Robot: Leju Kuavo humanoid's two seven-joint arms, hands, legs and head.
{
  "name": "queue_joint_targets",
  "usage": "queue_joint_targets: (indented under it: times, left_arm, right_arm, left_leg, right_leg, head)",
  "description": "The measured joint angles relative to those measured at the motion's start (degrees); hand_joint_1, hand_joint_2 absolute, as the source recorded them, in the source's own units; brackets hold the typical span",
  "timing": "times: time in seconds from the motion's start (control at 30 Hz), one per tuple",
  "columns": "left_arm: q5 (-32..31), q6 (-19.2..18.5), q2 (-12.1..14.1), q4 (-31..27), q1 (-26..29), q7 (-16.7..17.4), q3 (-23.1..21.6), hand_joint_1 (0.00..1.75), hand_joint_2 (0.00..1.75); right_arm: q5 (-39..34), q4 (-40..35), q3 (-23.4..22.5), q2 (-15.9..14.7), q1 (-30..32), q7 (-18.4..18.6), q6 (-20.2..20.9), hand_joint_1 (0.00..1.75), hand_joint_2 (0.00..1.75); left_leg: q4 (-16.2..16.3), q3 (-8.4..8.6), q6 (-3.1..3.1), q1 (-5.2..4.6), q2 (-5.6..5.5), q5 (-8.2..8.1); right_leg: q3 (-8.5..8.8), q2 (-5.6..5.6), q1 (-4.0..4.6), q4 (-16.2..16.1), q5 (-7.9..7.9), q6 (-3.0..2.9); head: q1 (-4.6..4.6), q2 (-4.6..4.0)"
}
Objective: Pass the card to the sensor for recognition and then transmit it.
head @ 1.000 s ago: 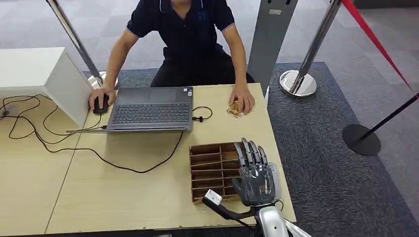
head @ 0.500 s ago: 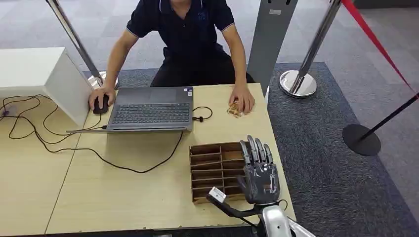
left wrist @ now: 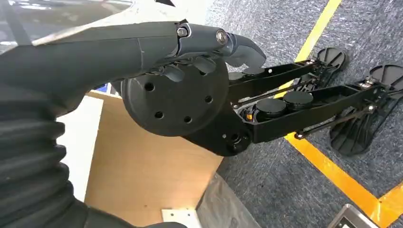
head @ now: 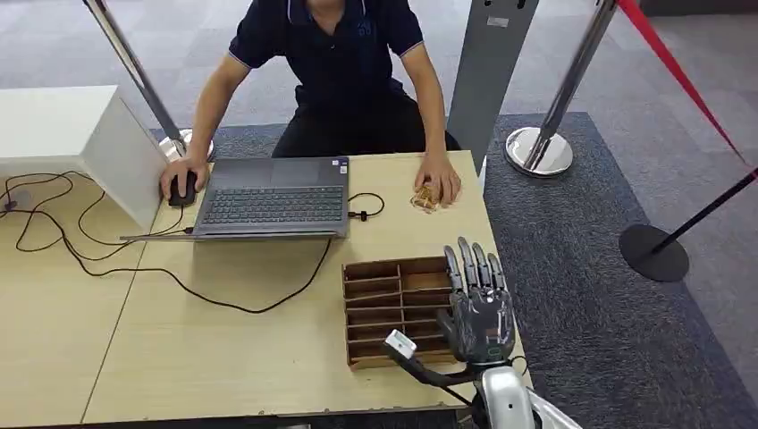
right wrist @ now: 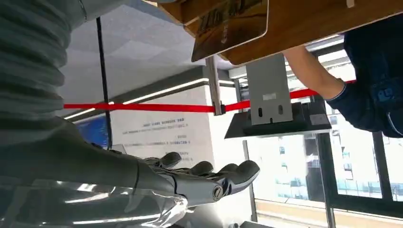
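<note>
A wooden slotted card holder (head: 384, 308) sits near the table's right front corner. My right hand (head: 481, 308) hovers over its right side, tilted upward, fingers straight and apart, holding nothing. In the right wrist view a brown-gold card (right wrist: 230, 23) sticks out past the holder's wooden edge (right wrist: 304, 23), apart from my fingers (right wrist: 223, 175). My left hand (left wrist: 190, 52) hangs beside my body with nothing in it. A person's hand rests on a small golden item (head: 422, 200) at the far right of the table.
An open laptop (head: 273, 198) lies mid-table, with the person's other hand on a mouse (head: 181, 189). Black cables (head: 89, 259) trail across the left side beside a white box (head: 71, 134). A grey post (head: 487, 71) and stanchion bases (head: 539, 150) stand beyond the table's right edge (head: 501, 268).
My right hand has drifted a little to the right and farther along the holder. The person, the laptop and the holder have stayed put.
</note>
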Motion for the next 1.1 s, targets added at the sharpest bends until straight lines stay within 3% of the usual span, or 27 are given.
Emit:
queue_joint_targets:
  times: [1.1]
  left_arm:
    - [0.0, 0.0, 0.4, 0.0, 0.0, -0.6, 0.0, 0.0, 1.75]
  right_arm:
    - [-1.4, 3.6, 0.3, 2.1, -0.1, -1.3, -1.5, 0.0, 1.75]
  left_leg:
    - [0.0, 0.04, 0.0, 0.0, 0.0, 0.0]
  right_leg:
    - [0.07, 0.0, 0.0, 0.0, 0.0, 0.0]
  head:
    - [0.0, 0.02]
